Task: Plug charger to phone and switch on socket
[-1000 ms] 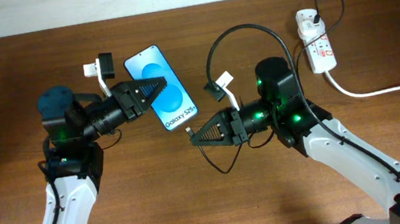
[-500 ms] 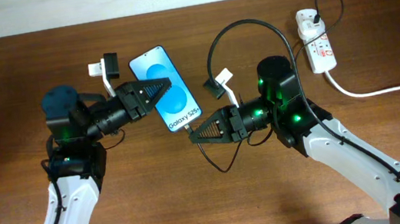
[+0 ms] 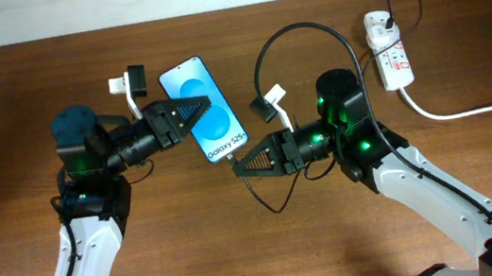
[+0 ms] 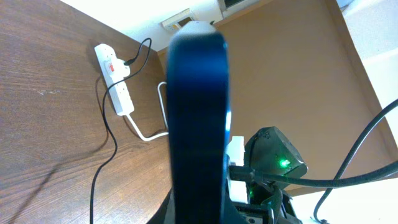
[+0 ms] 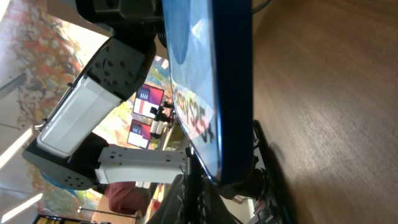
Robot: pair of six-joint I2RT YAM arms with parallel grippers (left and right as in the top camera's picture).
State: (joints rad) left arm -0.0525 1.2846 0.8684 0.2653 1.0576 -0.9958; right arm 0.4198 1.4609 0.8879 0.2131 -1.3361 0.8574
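The phone (image 3: 223,133), blue screen up, is held off the table by my left gripper (image 3: 194,107), which is shut across its middle. In the left wrist view the phone (image 4: 198,112) shows edge-on. My right gripper (image 3: 240,165) is shut on the charger plug tip, which meets the phone's bottom edge (image 5: 239,180); I cannot tell whether it is seated. The black charger cable (image 3: 303,27) loops up and right to the white socket (image 3: 390,50), which lies at the far right. The socket also shows in the left wrist view (image 4: 115,81).
A thick white cord (image 3: 471,111) runs from the socket toward the right table edge. Slack black cable (image 3: 269,202) lies under my right gripper. A small black-and-white piece (image 3: 270,104) sits beside the right wrist. The wooden table (image 3: 242,253) spans the view.
My left gripper moved the phone slightly right toward the right gripper, so the phone's bottom edge now meets the plug tip. Nothing has moved in the last half second.
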